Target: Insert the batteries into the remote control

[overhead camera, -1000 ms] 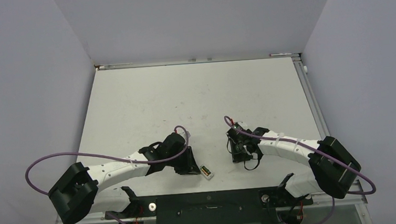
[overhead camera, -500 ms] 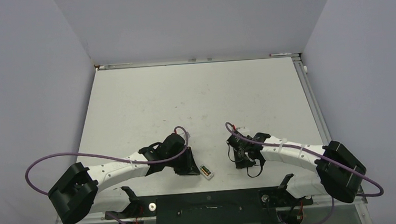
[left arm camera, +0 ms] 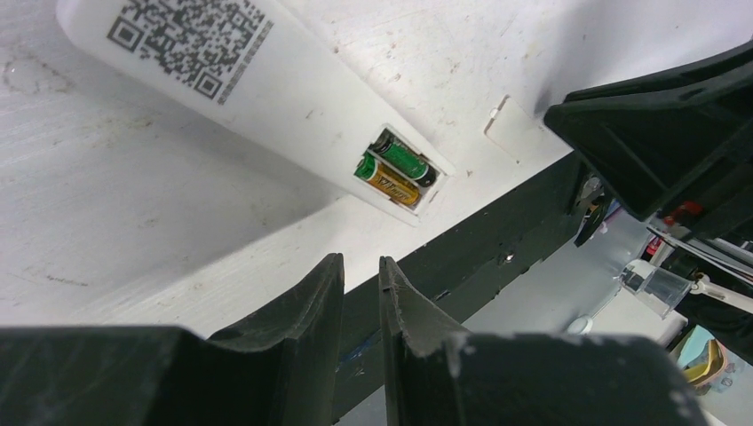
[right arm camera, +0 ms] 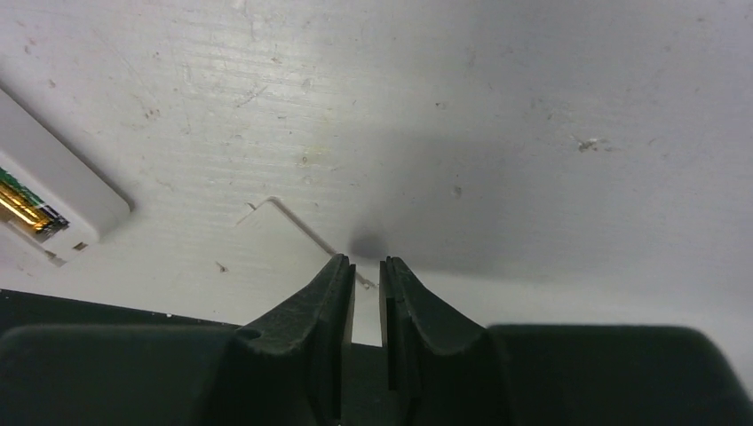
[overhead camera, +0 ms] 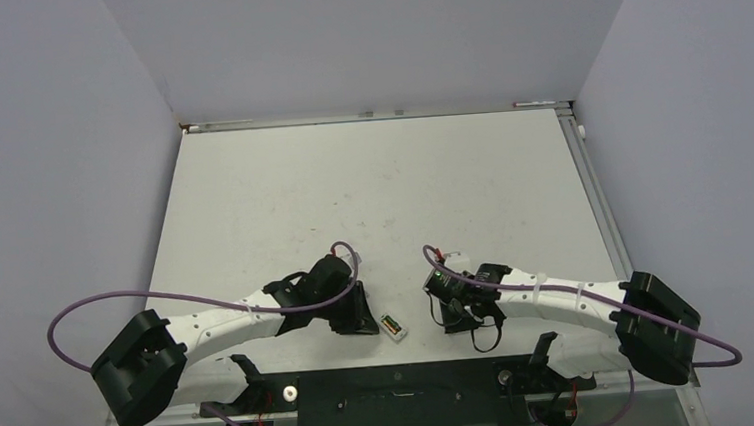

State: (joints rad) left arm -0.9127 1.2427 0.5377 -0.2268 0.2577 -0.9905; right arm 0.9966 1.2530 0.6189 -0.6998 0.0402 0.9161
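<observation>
Can see the remote control (overhead camera: 393,326) lying flat on the table (overhead camera: 371,183), close to the front edge, between the two hands. Lies with its back up, all white, with a square black code (left arm camera: 191,40) printed on it. At one end, an open little box with both batteries (left arm camera: 397,170) tucked inside, side by side, one gold and one green and black. Near that end, flat on the table, a small white lid (left arm camera: 509,120), not touching the remote control.

As for the left hand (left arm camera: 361,262): just beside the remote control, fingers almost pressed together with only a thin gap, holding nothing.

As for the right hand (right arm camera: 366,264): down low over the table, fingers almost pressed together too, tips right at one corner of the lid. Cannot tell if pinching that corner or only touching it.
</observation>
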